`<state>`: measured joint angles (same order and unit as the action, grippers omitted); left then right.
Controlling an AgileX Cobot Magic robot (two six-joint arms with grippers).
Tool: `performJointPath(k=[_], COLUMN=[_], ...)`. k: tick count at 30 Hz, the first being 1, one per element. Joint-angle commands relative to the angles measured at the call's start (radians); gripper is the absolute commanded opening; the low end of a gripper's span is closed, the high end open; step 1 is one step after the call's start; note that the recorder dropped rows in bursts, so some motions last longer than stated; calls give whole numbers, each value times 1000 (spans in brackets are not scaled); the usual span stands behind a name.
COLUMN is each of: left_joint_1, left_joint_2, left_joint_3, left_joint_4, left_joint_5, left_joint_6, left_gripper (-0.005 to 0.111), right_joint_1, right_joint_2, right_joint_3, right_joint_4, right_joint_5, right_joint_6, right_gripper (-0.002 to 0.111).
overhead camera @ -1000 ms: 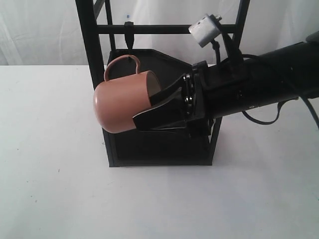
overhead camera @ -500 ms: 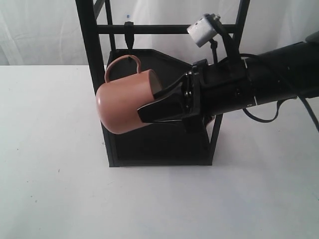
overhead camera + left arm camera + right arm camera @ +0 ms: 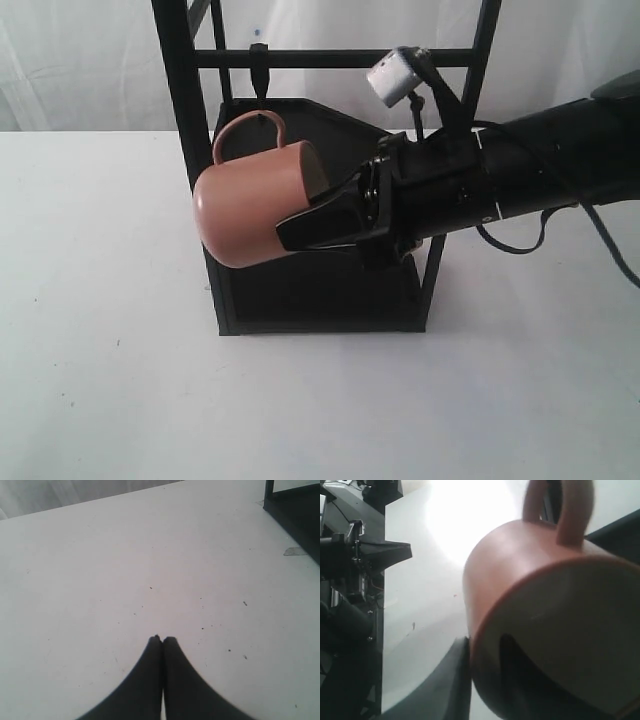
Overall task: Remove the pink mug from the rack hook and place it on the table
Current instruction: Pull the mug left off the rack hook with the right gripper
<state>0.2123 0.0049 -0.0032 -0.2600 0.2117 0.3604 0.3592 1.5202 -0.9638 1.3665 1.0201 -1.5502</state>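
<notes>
My right end effector (image 3: 295, 215) pinches the wall of the pink mug (image 3: 245, 210), one finger inside and one outside. The mug lies on its side in the air in front of the rack (image 3: 190, 100), handle up and just below the rack hook (image 3: 260, 75), apart from it. I should draw it toward the near side, turn the base down, then lower it onto the bare desk (image 3: 100, 350).

My left end effector (image 3: 162, 640) is pressed together over the desk (image 3: 125, 555).

From my right wrist, the end effector (image 3: 484, 641) straddles the rim of the mug (image 3: 520, 570).

I count one mug, one hook, one rack, two end effectors.
</notes>
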Motion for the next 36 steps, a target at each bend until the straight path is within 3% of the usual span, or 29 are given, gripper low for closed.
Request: performJointPath(k=[1, 36], left_joint_1=[-6, -6], left_joint_2=[-5, -5], left_joint_3=[3, 3], left_joint_4=[-10, -10], left_joint_5=[-2, -2], left_joint_6=[3, 3], left_gripper=[0, 0], right_joint_1=[2, 2], right_joint_2=[-1, -87], right_joint_3=[0, 0], right_joint_4=[11, 38], right_joint_5=[11, 146], right_joint_6=[-9, -23], right_gripper=[1, 0])
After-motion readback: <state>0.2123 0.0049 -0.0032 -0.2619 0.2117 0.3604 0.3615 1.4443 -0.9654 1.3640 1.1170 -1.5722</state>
